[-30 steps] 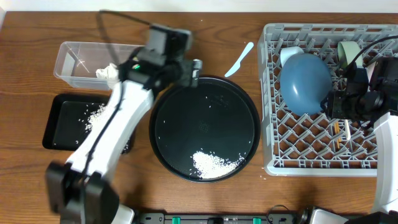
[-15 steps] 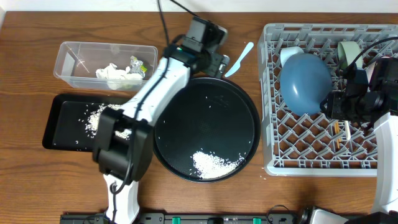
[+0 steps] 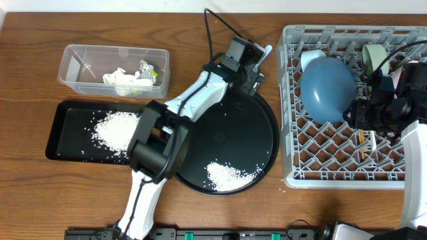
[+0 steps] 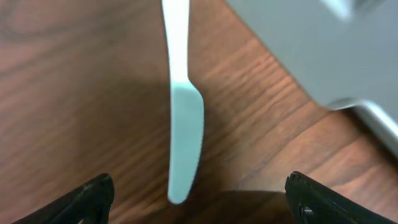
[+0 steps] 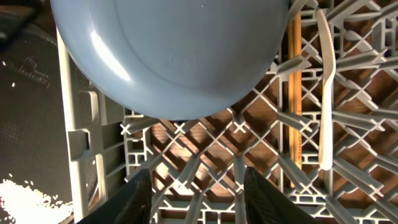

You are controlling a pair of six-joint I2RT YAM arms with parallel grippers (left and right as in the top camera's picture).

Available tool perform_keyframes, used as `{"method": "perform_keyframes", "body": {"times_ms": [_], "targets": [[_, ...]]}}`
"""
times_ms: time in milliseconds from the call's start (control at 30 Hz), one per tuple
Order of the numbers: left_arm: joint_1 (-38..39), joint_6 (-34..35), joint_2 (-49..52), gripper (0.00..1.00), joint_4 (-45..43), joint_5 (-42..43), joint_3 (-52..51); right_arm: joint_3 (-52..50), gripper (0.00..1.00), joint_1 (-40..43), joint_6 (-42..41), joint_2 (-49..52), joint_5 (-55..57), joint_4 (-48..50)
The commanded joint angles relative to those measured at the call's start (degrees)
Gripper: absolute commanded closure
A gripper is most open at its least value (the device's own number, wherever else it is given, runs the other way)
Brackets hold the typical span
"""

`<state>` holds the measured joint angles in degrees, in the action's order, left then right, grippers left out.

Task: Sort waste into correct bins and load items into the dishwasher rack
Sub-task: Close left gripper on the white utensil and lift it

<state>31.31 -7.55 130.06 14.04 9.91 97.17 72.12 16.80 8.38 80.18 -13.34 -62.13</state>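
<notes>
Hovering over a smooth, flat white plastic knife (image 4: 185, 124) on the wood-grain table (image 4: 74, 93) — left gripper (image 4: 199, 182), spread wide.

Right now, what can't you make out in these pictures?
Plastic knife: overhead, mostly under the left wrist; left wrist view cuts off its handle.
Small white bowl: overhead, largely behind the dark-blue bowl.
Right fingers: overhead, hidden under the right arm.
</notes>
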Motion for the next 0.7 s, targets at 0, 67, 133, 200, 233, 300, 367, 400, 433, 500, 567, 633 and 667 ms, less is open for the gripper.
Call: {"method": "perform_keyframes", "body": {"times_ms": [0, 67, 133, 200, 233, 300, 367, 400, 433, 500, 567, 633, 667], "targets": [[0.07, -0.55, 1.81, 0.11, -0.61, -0.5, 1.27, 0.94, 0.56, -0.37, -0.66, -0.37, -0.63, -0.09], [0.07, -0.55, 2.67, 0.11, -0.66, -0.5, 1.27, 0.94, 0.57, -0.37, -0.66, -0.37, -0.63, -0.09], [0.13, -0.55, 3.39, 0.11, -0.76, -0.5, 1.2, 0.94, 0.57, -0.37, -0.68, -0.37, -0.66, -0.09], [0.17, -0.57, 3.69, 0.12, -1.16, -0.5, 1.2, 0.94, 0.57, -0.37, -0.68, -0.37, -0.66, -0.09], [0.17, -0.55, 3.74, 0.12, -1.36, -0.52, 1.2, 0.94, 0.57, -0.37, -0.68, -0.37, -0.66, -0.09], [0.28, -0.55, 3.91, 0.14, -1.86, -0.52, 1.2, 0.94, 0.57, -0.37, -0.68, -0.37, -0.66, -0.11], [0.31, -0.55, 4.46, 0.16, -2.23, -0.55, 1.2, 0.94, 0.57, -0.46, -1.33, -0.37, -0.66, -0.11], [0.35, -0.55, 4.79, 0.16, -2.4, -0.55, 1.2, 0.94, 0.58, -0.57, -1.33, -0.37, -0.66, -0.13], [0.33, -0.55, 5.35, 0.16, -2.64, -0.55, 1.2, 0.94, 0.58, -0.72, -1.31, -0.37, -0.63, -0.24], [0.39, -0.55, 6.23, 0.16, -2.82, -0.52, 1.2, 0.94, 0.57, -1.03, -1.29, -0.37, -0.63, -0.33], [0.5, -0.55, 6.93, 0.16, -2.93, -0.55, 1.2, 0.94, 0.58, -1.27, -1.31, -0.37, -0.66, -0.39], [0.66, -0.57, 7.17, 0.16, -3.19, -0.55, 1.2, 0.94, 0.58, -1.6, -1.31, -0.37, -0.63, -0.39], [0.66, -0.55, 7.21, 0.16, -3.52, -0.55, 1.2, 0.94, 0.58, -1.86, -1.31, -0.37, -0.63, -0.35]]}}
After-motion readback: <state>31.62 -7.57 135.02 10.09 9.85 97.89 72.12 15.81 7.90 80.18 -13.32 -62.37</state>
